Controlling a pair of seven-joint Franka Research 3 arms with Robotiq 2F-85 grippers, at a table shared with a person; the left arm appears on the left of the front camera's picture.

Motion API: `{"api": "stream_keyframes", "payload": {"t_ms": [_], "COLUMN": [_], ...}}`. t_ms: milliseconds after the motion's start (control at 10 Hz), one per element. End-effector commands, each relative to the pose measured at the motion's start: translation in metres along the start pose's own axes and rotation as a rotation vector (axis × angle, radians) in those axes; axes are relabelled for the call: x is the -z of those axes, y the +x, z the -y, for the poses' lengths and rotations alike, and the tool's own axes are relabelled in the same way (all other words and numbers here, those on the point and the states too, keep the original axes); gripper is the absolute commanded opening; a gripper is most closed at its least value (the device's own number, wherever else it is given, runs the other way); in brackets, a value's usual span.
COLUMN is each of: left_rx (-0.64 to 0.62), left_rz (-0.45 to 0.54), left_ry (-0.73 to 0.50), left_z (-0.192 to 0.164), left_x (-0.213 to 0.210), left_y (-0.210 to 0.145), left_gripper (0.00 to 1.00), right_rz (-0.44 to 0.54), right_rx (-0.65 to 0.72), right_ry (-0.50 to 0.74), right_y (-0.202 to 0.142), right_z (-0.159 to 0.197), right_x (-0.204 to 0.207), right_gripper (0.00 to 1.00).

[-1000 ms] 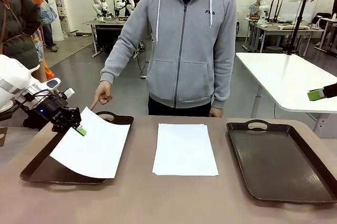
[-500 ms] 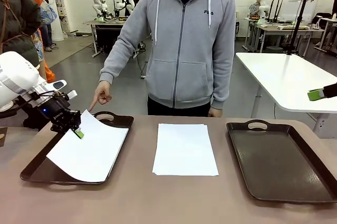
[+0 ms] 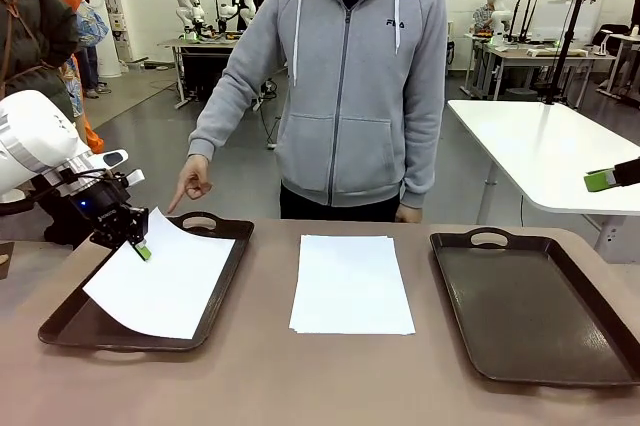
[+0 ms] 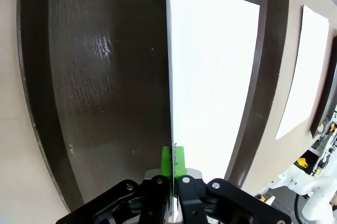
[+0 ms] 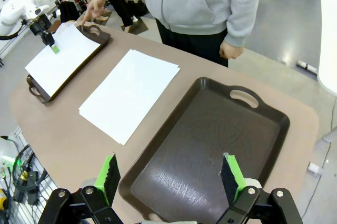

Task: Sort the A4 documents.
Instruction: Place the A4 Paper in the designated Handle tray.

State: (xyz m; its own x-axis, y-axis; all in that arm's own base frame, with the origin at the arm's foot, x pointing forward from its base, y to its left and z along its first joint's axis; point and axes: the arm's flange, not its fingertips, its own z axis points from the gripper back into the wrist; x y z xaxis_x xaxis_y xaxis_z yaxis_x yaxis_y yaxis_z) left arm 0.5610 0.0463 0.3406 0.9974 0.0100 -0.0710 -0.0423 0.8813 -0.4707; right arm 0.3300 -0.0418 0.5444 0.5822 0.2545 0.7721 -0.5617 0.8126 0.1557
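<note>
1. A thin white paper sheet (image 3: 160, 286), pinched partway along one edge by the clamped left gripper (image 3: 141, 247), slants over the dark brown handled tray (image 3: 60, 326) at the table's left edge, likely for release.
2. The white paper stack (image 3: 350, 281) waits mid-table.
3. The right gripper (image 5: 169, 171) gapes empty.

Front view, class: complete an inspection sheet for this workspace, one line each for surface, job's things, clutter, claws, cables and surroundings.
surface: brown table, left tray and right tray on it
job's things: one sheet tilted over the left tray; stack flat between the trays
clutter: nothing seen
claws: left claw shut on the sheet; right claw open, raised at the table's right side
cables: bundle beside the table
surroundings: person points a hand at the left tray; white table behind
</note>
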Motion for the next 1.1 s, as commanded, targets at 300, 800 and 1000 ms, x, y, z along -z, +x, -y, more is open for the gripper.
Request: {"api": "stream_keyframes", "payload": {"t_ms": [300,800,1000], "left_rx": [0.0,-0.01,-0.004], "left_rz": [0.01,0.028,0.033], "left_ry": [-0.006,0.013,0.018], "left_z": [0.001,0.005,0.005], "left_x": [0.007,-0.002,-0.002], "left_y": [0.018,0.018,0.019], "left_gripper": [0.01,0.29,0.49], "right_rz": [0.007,0.007,0.007], "right_rx": [-0.002,-0.002,-0.002], "right_ry": [0.019,0.019,0.019], "right_y": [-0.001,-0.001,-0.001], "right_z": [0.002,0.002,0.002], "right_x": [0.003,0.003,0.003], "right_gripper": [1.0,1.0,1.0]}}
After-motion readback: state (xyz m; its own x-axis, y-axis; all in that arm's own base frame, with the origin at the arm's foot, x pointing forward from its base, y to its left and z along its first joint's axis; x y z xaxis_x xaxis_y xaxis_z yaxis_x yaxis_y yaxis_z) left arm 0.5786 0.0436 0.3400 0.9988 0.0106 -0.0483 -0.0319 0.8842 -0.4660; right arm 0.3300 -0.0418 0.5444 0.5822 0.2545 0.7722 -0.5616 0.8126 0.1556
